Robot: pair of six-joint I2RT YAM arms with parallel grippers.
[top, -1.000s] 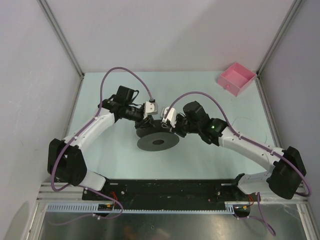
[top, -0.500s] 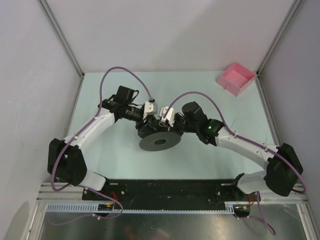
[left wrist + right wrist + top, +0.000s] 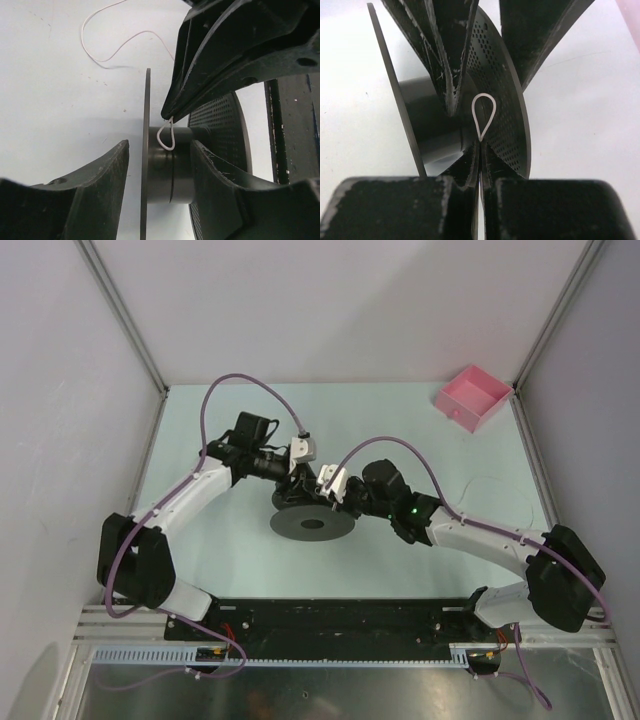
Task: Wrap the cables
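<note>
**A:** Spool (image 3: 312,523) with its broad dark grey flange facing up, and both arms crowd in on it from the far side!

**B:** Take the right gripper (image 3: 480,159) first. Its fingers are pressed tight together, pinching the cable (image 3: 484,114), that hair-thin whitish wire. A small teardrop loop of it stands out of the fingertips, right against the spool's hub, between the two flanges.

**A:** And the left gripper (image 3: 160,147)?

**B:** Spread wide, holding nothing. One finger (image 3: 75,195) sits outside the spool's thin flange with a sliver of daylight between them. The other is over by the perforated flange, and whether that one touches the spool I cannot tell.

**A:** What does the left wrist camera give us?

**B:** It looks straight across the hub. The tip of the right gripper reaches in from the top of that view onto the loop.

**A:** Where's the rest of the cable?

**B:** It trails off beyond the spool's thin flange in loose curves on the pale table (image 3: 50,100). From overhead it is too fine to follow.

**A:** One more thing, a pink box (image 3: 472,397), well apart from the spool, far off to its right.
</note>
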